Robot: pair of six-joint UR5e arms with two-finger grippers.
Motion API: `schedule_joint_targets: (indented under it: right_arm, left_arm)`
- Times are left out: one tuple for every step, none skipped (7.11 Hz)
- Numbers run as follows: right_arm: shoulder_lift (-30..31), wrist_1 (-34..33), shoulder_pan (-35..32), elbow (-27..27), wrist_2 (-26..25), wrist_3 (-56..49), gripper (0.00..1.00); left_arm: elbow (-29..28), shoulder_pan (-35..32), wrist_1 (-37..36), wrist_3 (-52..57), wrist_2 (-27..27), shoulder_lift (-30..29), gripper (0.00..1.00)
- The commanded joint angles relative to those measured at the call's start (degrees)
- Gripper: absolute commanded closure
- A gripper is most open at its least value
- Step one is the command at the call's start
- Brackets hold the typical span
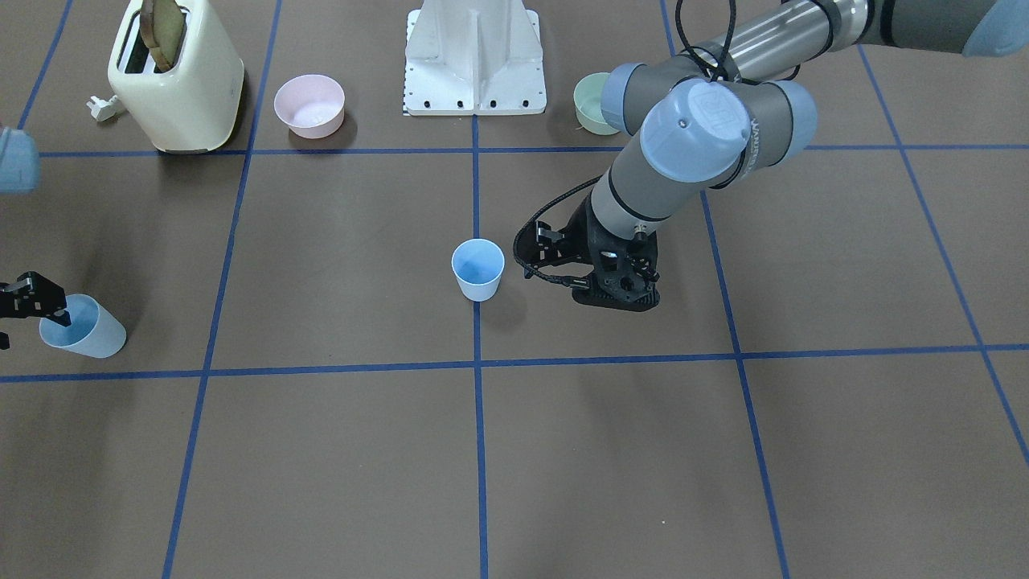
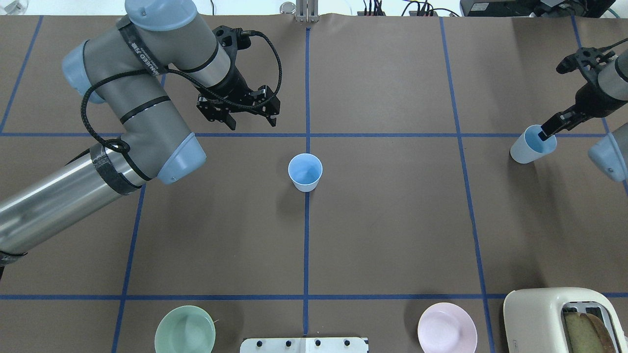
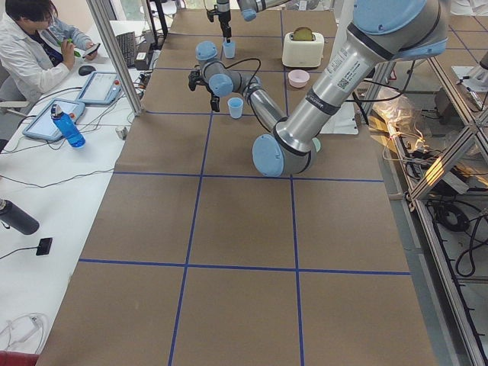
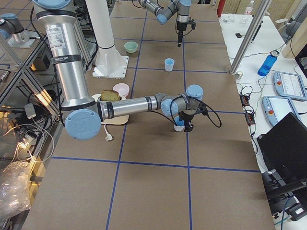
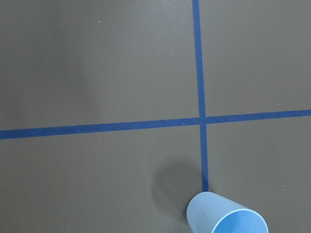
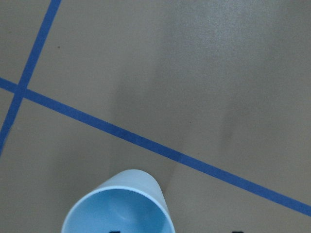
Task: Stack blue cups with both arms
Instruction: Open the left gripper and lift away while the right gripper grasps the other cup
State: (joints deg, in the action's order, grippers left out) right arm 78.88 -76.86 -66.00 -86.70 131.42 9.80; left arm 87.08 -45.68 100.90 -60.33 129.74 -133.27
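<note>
One blue cup (image 2: 305, 171) stands upright on the centre tape line; it also shows in the front view (image 1: 477, 269) and at the bottom of the left wrist view (image 5: 226, 216). My left gripper (image 2: 251, 121) is open and empty, above the table just beyond that cup and to its left. The other blue cup (image 2: 529, 147) is at the far right, upright. My right gripper (image 2: 545, 131) is open above its rim, with one finger over the cup. The front view shows the same gripper (image 1: 56, 314), and the right wrist view shows the cup's mouth (image 6: 119, 206).
A cream toaster (image 2: 564, 318) with bread stands at the near right. A pink bowl (image 2: 446, 328), a green bowl (image 2: 185, 329) and the white fixed base (image 2: 304, 344) line the near edge. A person (image 3: 34, 46) sits at a side desk.
</note>
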Motion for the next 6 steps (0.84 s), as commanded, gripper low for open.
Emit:
schedule_joint_targets:
  right_arm:
    - [0.1, 0.7, 0.8, 0.4, -0.6, 0.9, 0.22]
    - [0.6, 1.6, 1.0, 0.5, -0.9, 0.9, 0.38]
    - [0.7, 1.9, 1.1, 0.5, -1.3, 1.0, 0.53]
    - [0.7, 1.8, 1.2, 0.5, -1.4, 1.0, 0.68]
    - [0.6, 1.8, 1.4, 0.5, -1.5, 1.0, 0.78]
    - [0.5, 1.9, 1.5, 0.5, -1.6, 1.0, 0.79]
  left_arm:
    - [0.5, -0.4, 0.1, 0.1, 0.2, 0.8, 0.03]
    - [0.6, -0.8, 0.1, 0.1, 0.2, 1.0, 0.04]
    - [0.9, -1.3, 0.0, 1.7, 1.0, 1.3, 0.04]
    - [1.1, -1.9, 0.1, 2.1, 1.4, 2.0, 0.04]
    - [1.3, -2.1, 0.1, 2.1, 1.5, 2.2, 0.04]
    - [1.3, -2.1, 0.1, 2.1, 1.4, 2.2, 0.04]
